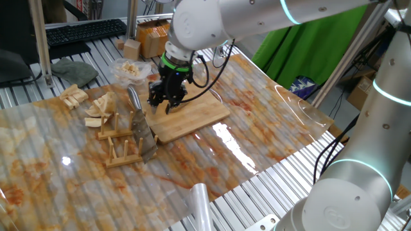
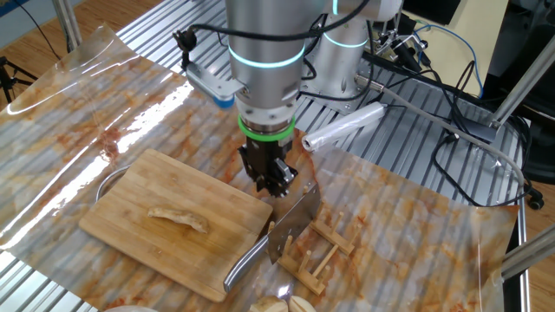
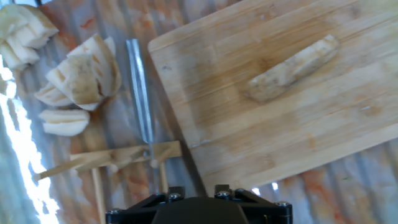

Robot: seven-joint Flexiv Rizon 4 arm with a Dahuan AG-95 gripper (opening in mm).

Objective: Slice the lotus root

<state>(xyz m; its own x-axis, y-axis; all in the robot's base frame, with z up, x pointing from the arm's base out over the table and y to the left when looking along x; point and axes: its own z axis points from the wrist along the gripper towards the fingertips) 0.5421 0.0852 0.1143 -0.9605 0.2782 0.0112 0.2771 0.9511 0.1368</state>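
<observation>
One fixed view
- Hidden: the gripper (image 1: 168, 101) stands in front of the middle of the wooden board (image 1: 192, 119), so the lotus root cannot be seen here.
- Hard to make out: the fingertips are a dark cluster; the gap between them cannot be judged.
- Knife: a cleaver (image 1: 142, 128) stands upright in a wooden rack (image 1: 122, 146), just beside the board's left end.
- Around: tan wedge pieces (image 1: 101, 108) lie left of the rack; a clear plastic bag (image 1: 130, 70) of pale bits sits behind.

The other fixed view
- Lotus root (image 2: 178, 218): a thin pale strip lying flat near the board's (image 2: 139, 195) centre, apart from the gripper (image 2: 279, 186).
- Gripper: points down over the board's right edge, close above the cleaver (image 2: 290, 227); nothing is seen between the fingers, though whether they are parted or closed cannot be told.

Hand view
- Cut off: only the gripper's black body shows at the bottom edge; fingertips are out of frame.
- Lotus root (image 3: 292, 67): lies diagonally on the board (image 3: 249, 137), upper right.
- Cleaver handle (image 3: 140, 93): runs along the board's left edge to the rack (image 3: 115, 158).
</observation>
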